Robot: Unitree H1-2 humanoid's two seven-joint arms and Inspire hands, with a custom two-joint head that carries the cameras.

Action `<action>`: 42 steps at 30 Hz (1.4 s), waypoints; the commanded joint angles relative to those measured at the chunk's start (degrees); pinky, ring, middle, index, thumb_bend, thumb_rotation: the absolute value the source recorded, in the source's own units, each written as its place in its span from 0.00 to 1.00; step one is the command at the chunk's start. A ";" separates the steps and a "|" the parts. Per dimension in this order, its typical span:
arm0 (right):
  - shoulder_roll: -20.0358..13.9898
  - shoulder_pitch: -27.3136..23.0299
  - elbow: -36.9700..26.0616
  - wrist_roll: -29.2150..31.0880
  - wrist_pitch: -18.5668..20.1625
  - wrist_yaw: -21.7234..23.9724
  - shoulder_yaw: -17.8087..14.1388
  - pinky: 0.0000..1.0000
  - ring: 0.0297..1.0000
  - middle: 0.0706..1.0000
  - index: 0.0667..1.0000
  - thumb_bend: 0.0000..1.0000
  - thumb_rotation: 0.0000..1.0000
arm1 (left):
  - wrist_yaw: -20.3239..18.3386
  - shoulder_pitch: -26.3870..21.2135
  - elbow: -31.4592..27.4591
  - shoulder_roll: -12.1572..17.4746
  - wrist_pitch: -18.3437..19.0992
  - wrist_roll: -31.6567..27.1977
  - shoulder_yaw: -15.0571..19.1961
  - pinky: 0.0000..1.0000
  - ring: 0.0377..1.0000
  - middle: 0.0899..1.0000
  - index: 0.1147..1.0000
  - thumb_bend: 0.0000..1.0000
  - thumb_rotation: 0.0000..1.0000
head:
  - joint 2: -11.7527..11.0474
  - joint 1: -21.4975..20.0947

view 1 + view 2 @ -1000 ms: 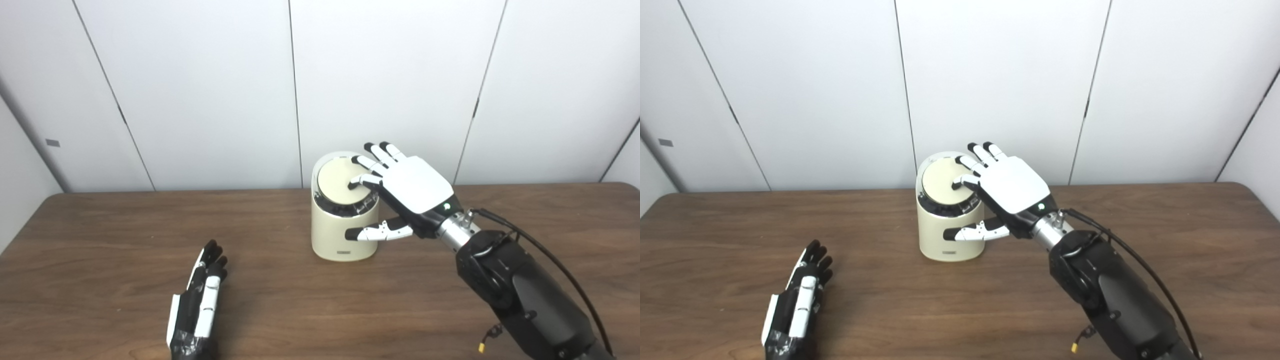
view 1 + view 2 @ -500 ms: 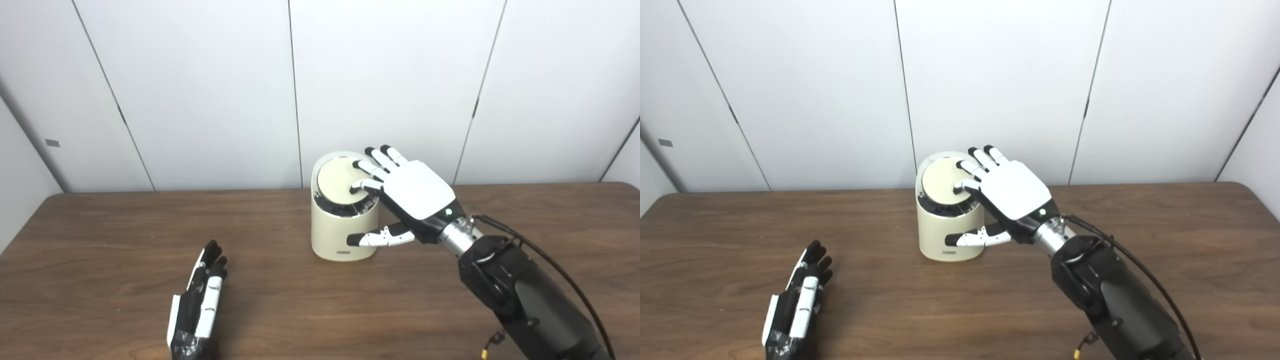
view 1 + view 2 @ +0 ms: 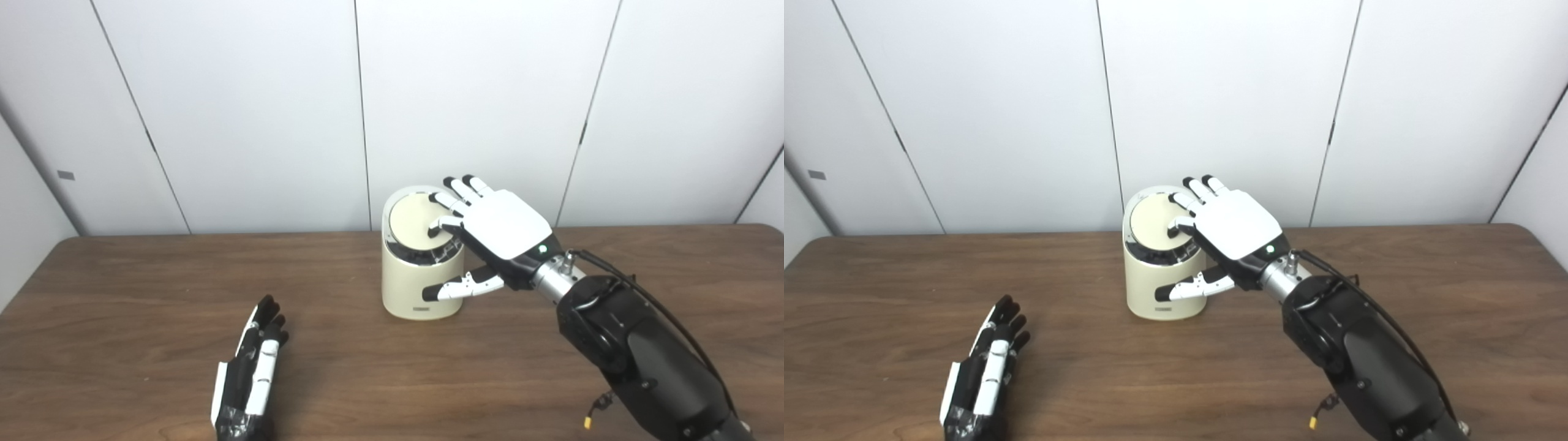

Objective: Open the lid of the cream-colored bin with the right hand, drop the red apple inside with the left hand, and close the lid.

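So the cream-colored bin (image 3: 420,269) is sitting upright toward the back middle of the brown wooden table (image 3: 122,288), pretty close to the white panel wall (image 3: 245,110). It's a small rounded cylinder, glossy cream sides, with a tiny dark label patch low on the front near the base. The lid (image 3: 413,222) is a flat round cream disc set inside a shiny dark ring, and the top slopes so the disc faces the camera a bit; a white rim curves up around the back of it. Looks closed as far as I can tell. The right hand (image 3: 499,229) is spread out palm-down over the right side of the bin, fingers (image 3: 446,224) apart with the dark tips resting on the lid, not wrapped around anything, and the thumb (image 3: 459,286) sticking out across the front of the bin's side lower down. The left hand (image 3: 983,373) is well away at the near left of the table, held edge-on above the wood with its fingers straight and together pointing away, holding nothing. Can't spot a red apple in either view.
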 commanded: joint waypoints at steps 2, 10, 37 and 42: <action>0.48 0.21 -1.13 0.93 1.32 0.92 -1.42 1.00 1.00 0.93 0.72 0.59 1.00 | -0.20 0.69 0.33 -0.44 -1.12 -0.19 -0.26 0.93 0.94 0.95 0.95 0.54 0.69 | -0.22 -0.11; 2.49 1.69 -6.28 4.45 3.63 0.77 -6.50 1.00 1.00 0.93 0.85 0.56 1.00 | 0.02 0.53 1.23 -0.18 -1.53 0.95 -0.49 0.93 0.94 0.95 0.96 0.54 0.72 | -0.75 -0.34; 8.98 26.31 -13.55 39.63 16.44 0.60 -25.46 0.92 0.96 0.96 0.94 0.55 1.00 | -0.29 0.83 -1.66 2.19 2.05 1.24 0.64 0.92 0.93 0.94 0.96 0.53 0.67 | -0.07 -1.82; 14.48 29.18 -12.57 53.23 16.05 -1.15 -29.45 0.93 0.96 0.96 0.93 0.52 1.00 | -0.41 2.01 -3.78 3.36 3.95 2.72 -0.15 0.93 0.94 0.94 0.96 0.54 0.70 | 0.55 -1.58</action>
